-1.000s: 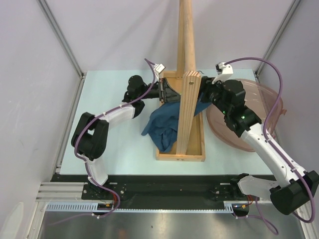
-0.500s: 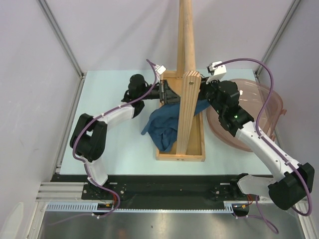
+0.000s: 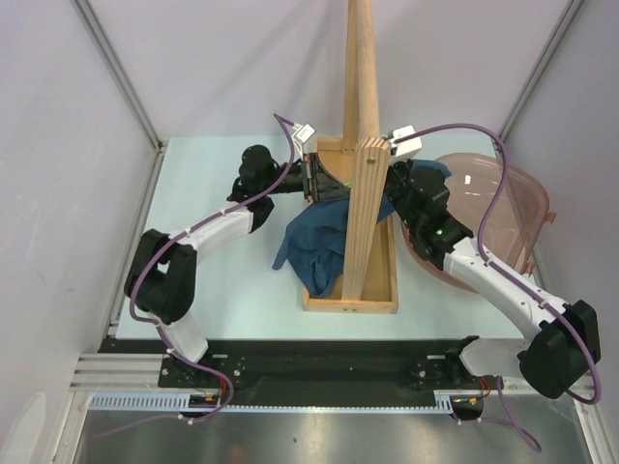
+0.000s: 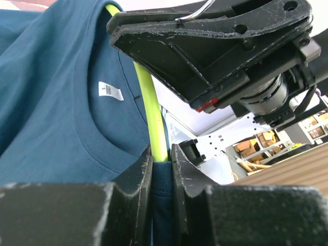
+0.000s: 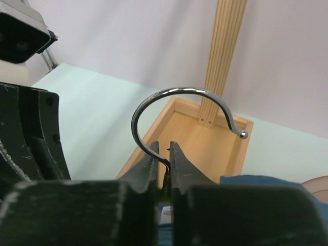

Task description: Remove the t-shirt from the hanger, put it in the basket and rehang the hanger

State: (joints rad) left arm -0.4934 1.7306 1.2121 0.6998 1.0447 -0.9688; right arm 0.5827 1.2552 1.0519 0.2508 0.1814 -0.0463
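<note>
The dark teal t-shirt (image 3: 314, 242) hangs beside the wooden pole and droops into the stand's base. In the left wrist view the t-shirt (image 4: 51, 102) fills the left side, with the lime-green hanger (image 4: 151, 110) running inside its collar. My left gripper (image 4: 161, 156) is shut on shirt cloth just below the hanger's arm. My right gripper (image 5: 164, 154) is shut on the stem of the hanger's silver hook (image 5: 174, 93). From above, the left gripper (image 3: 324, 184) and right gripper (image 3: 395, 186) face each other across the pole.
The thick wooden pole (image 3: 363, 126) rises from an open wooden base tray (image 3: 382, 290) between the two arms. A clear pink basin (image 3: 513, 208) sits to the right, under the right arm. The light table (image 3: 213, 280) has white walls around it.
The right gripper moved left toward the pole and closed on the hanger's hook stem. The left arm shifted slightly and kept its grip on the shirt.
</note>
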